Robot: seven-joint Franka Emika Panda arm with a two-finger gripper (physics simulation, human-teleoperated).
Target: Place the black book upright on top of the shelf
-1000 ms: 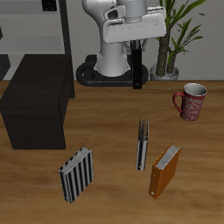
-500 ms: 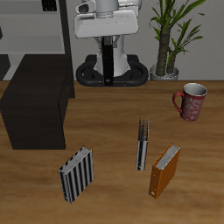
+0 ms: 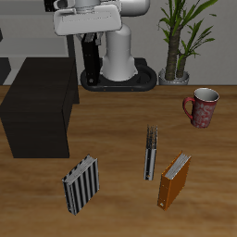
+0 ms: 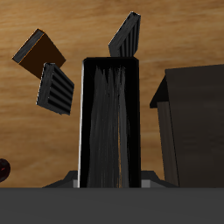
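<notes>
- My end effector [image 3: 91, 57] is clamped on the thin plain black book [image 4: 110, 118], hanging long axis vertical
- The large low matte black shelf [image 3: 42, 102] lies just beside and below it, toward the bench's side edge

Arm raised near base, wrist pointing down; gripper [image 3: 91, 57] clamped on black book [image 3: 91, 61].
</notes>
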